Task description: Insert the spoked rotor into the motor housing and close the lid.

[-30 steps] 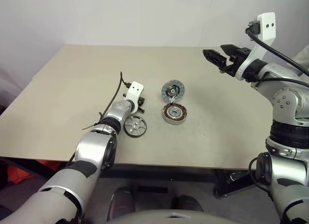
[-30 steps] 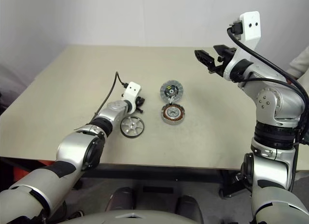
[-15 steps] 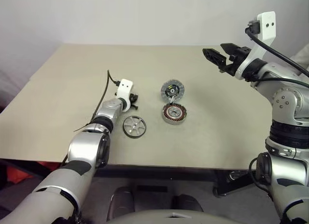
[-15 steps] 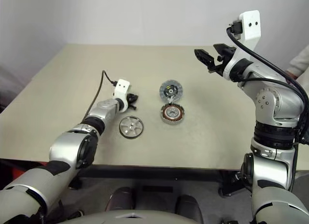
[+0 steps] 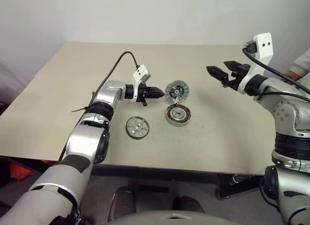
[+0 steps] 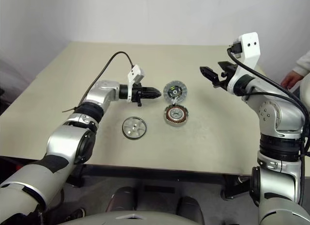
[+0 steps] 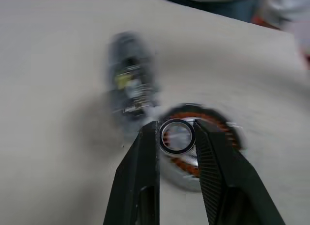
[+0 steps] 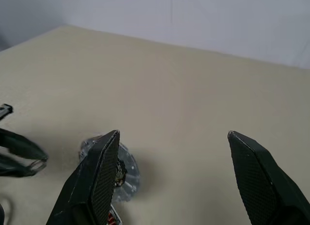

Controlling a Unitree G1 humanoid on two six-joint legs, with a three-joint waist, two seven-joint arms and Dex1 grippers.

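Visitor: Rotor on the bench, then? Where does the job stand?

Onlooker: Early, by my reading. The spoked rotor (image 5: 137, 127) lies flat on the table (image 5: 58, 89), near the front edge, with nothing touching it. The motor housing (image 5: 178, 114) sits just to its right with its copper windings facing up and nothing in its centre. The lid (image 5: 177, 90) rests just behind the housing, dark face showing.

Visitor: And the left arm?

Onlooker: The left gripper (image 5: 157, 93) hangs above the table, pointing toward the lid and housing. Its fingers (image 7: 145, 157) are pinched on a thin ring (image 7: 177, 136), not on the rotor. In the left wrist view the ring lines up over the housing's windings.

Visitor: The right?

Onlooker: The right gripper (image 5: 216, 66) hovers well apart from the parts, off to the right, with its fingers spread wide and nothing between them.

Visitor: So what comes next?

Onlooker: I would guess the ring has to be dealt with first, either seated at the housing's centre or set aside. After that a gripper has to go down to the rotor, take it by its rim and lower it level onto the bearing. The lid comes last. A ring that small could easily slip from the pinch.
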